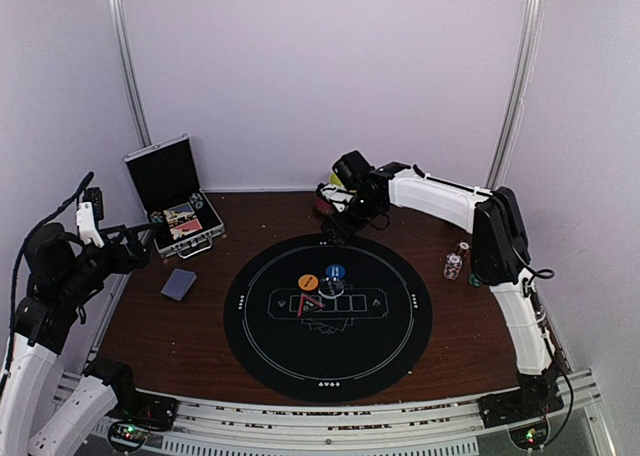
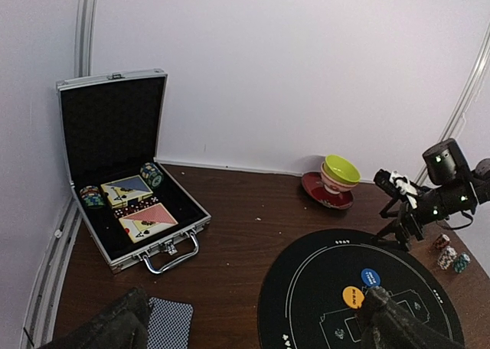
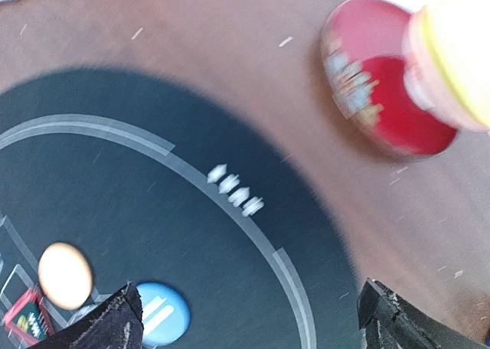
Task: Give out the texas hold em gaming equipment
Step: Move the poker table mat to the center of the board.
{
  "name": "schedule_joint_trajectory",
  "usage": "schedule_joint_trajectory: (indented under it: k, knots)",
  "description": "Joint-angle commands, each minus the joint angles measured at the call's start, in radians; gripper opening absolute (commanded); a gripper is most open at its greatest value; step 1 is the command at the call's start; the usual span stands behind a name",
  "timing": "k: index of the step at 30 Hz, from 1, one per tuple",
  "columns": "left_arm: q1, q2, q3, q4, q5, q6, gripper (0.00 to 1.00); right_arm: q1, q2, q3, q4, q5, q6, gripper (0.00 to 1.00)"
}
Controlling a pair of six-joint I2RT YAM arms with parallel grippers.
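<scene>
A grey-blue-backed deck of cards [image 1: 179,284] lies on the wood left of the black round mat [image 1: 270,346]. On the mat are an orange button disc [image 1: 308,282], a blue button disc [image 1: 335,271] and a red-edged triangular marker [image 1: 312,301]. A few striped chips [image 1: 455,264] stand to the right of the mat. My left gripper [image 1: 140,248] is held open and level, high up to the left of the deck [image 2: 168,322], which shows beside its left finger [image 2: 115,330]. My right gripper [image 1: 332,230] hovers open over the mat's far edge, with the blue disc [image 3: 157,313] by its left finger [image 3: 107,326] and the orange disc [image 3: 65,275] further left.
An open metal case [image 1: 175,196] at the back left holds two card packs [image 2: 138,207] and chips [image 2: 151,174]. A yellow-green bowl [image 2: 341,170] on a red saucer [image 2: 321,193] stands at the back, close behind the right gripper. White walls enclose the table.
</scene>
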Motion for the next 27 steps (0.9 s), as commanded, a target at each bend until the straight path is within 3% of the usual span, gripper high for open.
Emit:
schedule_joint_trajectory:
  k: [1, 7, 13, 27]
  knots:
    - [0.015, -0.004, -0.012, 0.054, -0.008, 0.012, 0.98, -0.005, 0.074, 0.063, 0.041, 0.085, 0.003, 1.0]
    - [0.021, -0.002, -0.013, 0.053, -0.009, 0.01, 0.98, -0.027, 0.15, 0.112, 0.132, 0.122, 0.026, 1.0]
    - [0.024, 0.0, -0.014, 0.054, -0.008, 0.01, 0.98, -0.101, 0.176, 0.115, 0.203, -0.021, 0.131, 1.0]
    - [0.027, -0.001, -0.014, 0.053, -0.009, 0.007, 0.98, -0.124, 0.257, 0.115, 0.167, -0.204, 0.06, 0.97]
